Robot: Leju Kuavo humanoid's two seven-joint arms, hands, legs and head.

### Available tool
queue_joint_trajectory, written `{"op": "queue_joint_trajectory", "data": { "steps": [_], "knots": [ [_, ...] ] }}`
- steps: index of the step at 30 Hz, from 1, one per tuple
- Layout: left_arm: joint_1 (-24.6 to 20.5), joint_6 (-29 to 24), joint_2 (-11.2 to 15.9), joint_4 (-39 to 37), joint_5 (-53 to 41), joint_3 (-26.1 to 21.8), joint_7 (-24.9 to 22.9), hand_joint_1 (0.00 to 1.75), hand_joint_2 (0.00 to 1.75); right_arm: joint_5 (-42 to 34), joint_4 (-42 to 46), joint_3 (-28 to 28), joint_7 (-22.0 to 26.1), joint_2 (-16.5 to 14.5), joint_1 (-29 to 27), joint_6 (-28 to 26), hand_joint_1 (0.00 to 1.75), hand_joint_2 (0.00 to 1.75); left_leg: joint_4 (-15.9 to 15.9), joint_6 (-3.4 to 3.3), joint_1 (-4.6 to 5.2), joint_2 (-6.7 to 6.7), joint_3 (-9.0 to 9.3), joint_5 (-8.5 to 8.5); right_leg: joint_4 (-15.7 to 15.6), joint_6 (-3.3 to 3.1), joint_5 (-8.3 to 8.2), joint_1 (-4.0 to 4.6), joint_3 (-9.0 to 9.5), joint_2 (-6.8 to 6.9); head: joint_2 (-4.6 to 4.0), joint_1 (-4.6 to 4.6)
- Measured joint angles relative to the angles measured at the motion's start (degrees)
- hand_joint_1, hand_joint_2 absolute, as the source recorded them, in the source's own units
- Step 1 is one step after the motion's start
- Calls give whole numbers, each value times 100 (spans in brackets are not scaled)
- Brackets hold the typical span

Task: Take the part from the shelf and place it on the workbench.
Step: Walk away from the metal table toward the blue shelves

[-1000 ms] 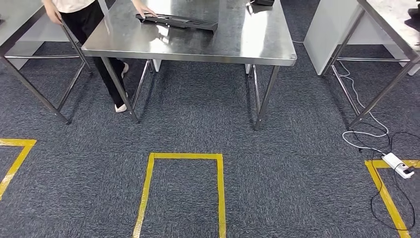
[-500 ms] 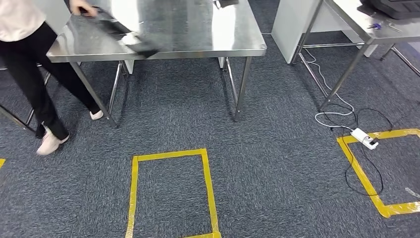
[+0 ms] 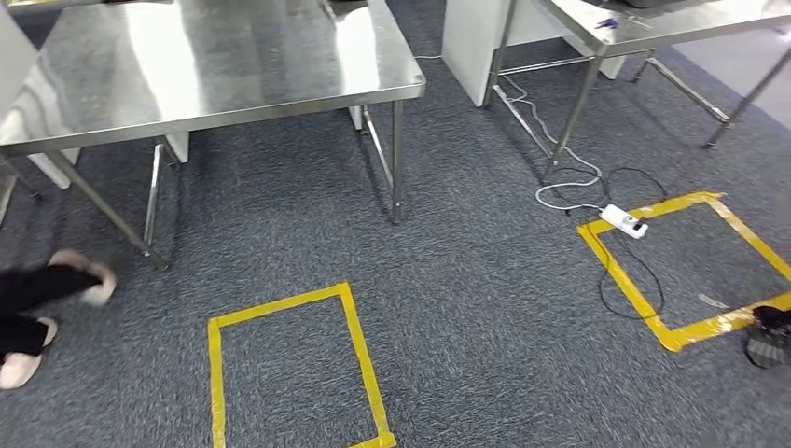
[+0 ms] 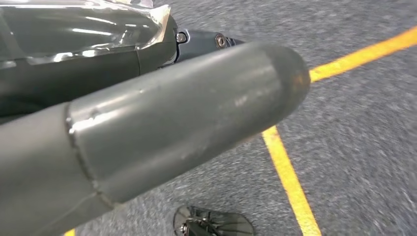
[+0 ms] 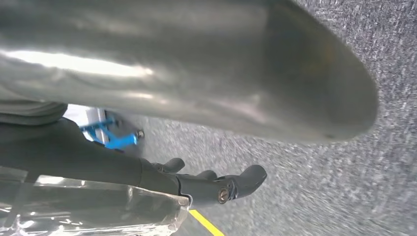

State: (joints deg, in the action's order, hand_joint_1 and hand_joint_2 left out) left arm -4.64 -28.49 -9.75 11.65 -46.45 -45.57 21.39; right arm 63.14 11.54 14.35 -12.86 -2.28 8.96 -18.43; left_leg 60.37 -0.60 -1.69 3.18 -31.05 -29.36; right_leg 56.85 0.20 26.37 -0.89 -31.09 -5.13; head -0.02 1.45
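Judging risk: the power strip point(image 3: 623, 221) cable could be snagged while walking; left hand finger states cannot be told.

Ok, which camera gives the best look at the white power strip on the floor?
The head view: the power strip lies in full sight on the carpet at a corner of a yellow tape square, cables trailing. Both wrist views look past the robot's own thumbs at carpet and tape.

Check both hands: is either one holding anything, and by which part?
Right hand: nothing, its fingers hang free over the carpet. Left hand: cannot tell, its thumb hides most of it.
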Motion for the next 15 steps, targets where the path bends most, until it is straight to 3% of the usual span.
{"op": "queue_joint_trajectory", "data": {
  "steps": [2, 4, 6, 8, 10, 11, 12, 13, 15],
  "knots": [
    [-7, 21, 8, 0, -13, 1, 2, 0, 0, -7, -1, 9, 1, -2, -6, -13, 0, 0, -220, -28, 23, 72, 83, 35, 23, 80, -25, 16, -72, -111, 0, -1],
    [-16, 33, 5, 0, -19, 2, 2, 0, 0, -15, -4, 38, 1, 7, -34, -20, 0, 0, -250, -95, 46, -52, 72, 82, 32, 163, -51, 6, -153, -141, 0, -1],
    [-17, 40, 0, 0, -22, 3, 1, 0, 0, -28, -8, 72, -1, 11, -44, -21, 0, 0, -308, -188, 43, -194, 65, 144, 287, 177, 99, 14, -316, 100, 0, -19],
    [-10, 41, -2, 0, -23, 3, -5, 0, 0, -35, -9, 85, -1, 7, -35, -21, 0, 0, -325, -234, 55, -352, 38, 170, 985, 151, 462, 8, -657, 379, 0, -46],
    [-5, 43, -3, 0, -23, 2, -24, 0, 0, -37, -10, 88, -1, 5, -44, -21, 0, 0, -322, -239, 70, -516, 12, 176, 1635, 180, 719, -4, -937, 444, 0, -58],
    [-5, 42, -5, 0, -23, 2, -37, 0, 0, -37, -12, 90, -2, 7, -58, -21, 0, 0, -322, -238, 73, -592, 6, 178, 1670, 221, 713, -7, -913, 458, 0, -61],
    [-5, 42, -9, -1, -23, 2, -47, 0, 0, -37, -14, 91, -2, 10, -69, -21, 0, 0, -321, -235, 72, -665, 7, 180, 1450, 270, 623, -10, -755, 490, 0, -65],
    [-7, 42, -15, -1, -23, 2, -54, 0, 0, -37, -15, 92, -2, 14, -75, -21, 0, 0, -321, -225, 73, -737, 15, 181, 1026, 314, 487, -14, -490, 576, 0, -67],
    [-8, 42, -24, -1, -23, 2, -60, 0, 0, -35, -15, 92, -2, 16, -58, -21, 0, 0, -316, -178, 100, -849, 47, 166, 216, 324, 252, 2, -29, 894, 0, -74]
  ]
}}
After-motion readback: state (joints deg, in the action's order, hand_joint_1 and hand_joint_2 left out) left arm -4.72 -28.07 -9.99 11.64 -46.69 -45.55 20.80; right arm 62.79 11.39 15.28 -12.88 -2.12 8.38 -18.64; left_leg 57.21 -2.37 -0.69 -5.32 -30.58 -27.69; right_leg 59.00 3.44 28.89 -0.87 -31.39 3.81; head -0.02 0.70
